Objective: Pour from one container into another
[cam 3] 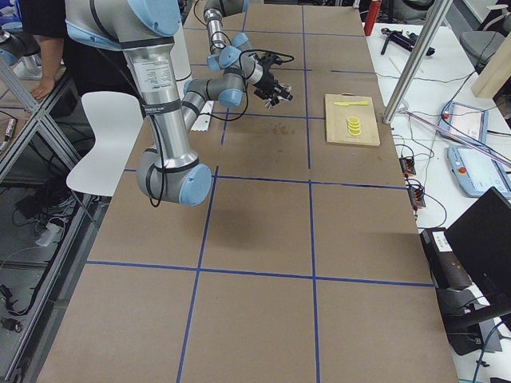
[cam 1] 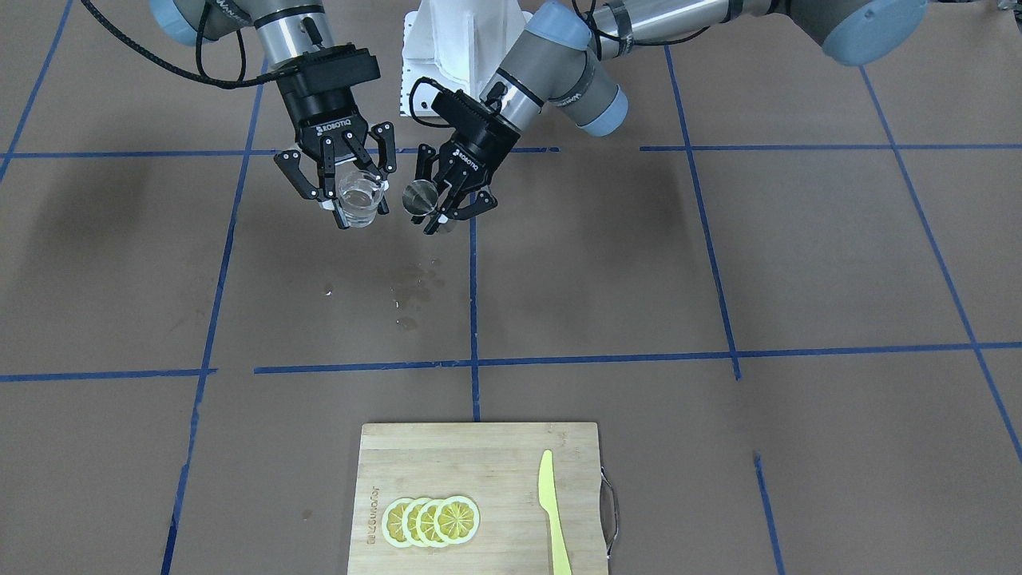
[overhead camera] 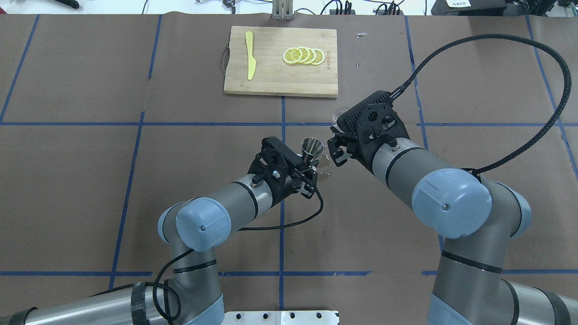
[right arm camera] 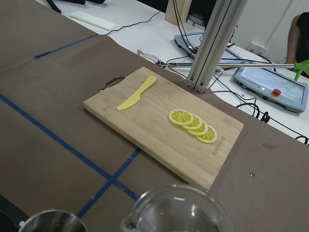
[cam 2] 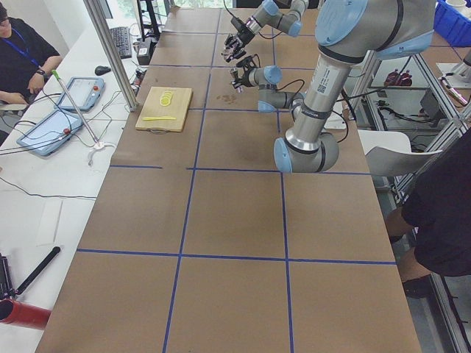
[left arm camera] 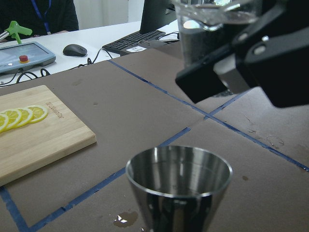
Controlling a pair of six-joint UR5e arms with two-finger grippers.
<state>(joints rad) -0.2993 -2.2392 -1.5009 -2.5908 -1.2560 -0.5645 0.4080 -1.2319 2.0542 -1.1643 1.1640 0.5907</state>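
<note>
Left fingers [cam 1: 449,200] are clamping snug on the steel jigger [cam 1: 419,194], and right fingers [cam 1: 329,185] are closing tight around the clear glass cup [cam 1: 359,200]. Both arms are reaching in toward each other, holding the containers in the air just beside one another, with the cup a bit higher. Can't tell what's inside either. Wet spots [cam 1: 415,279] are sitting on the desk [cam 1: 718,263] below.

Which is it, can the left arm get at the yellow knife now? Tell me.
Likely not yet: the left arm has its jaws shut on the steel jigger, though nothing blocks the way to the yellow knife.
</note>
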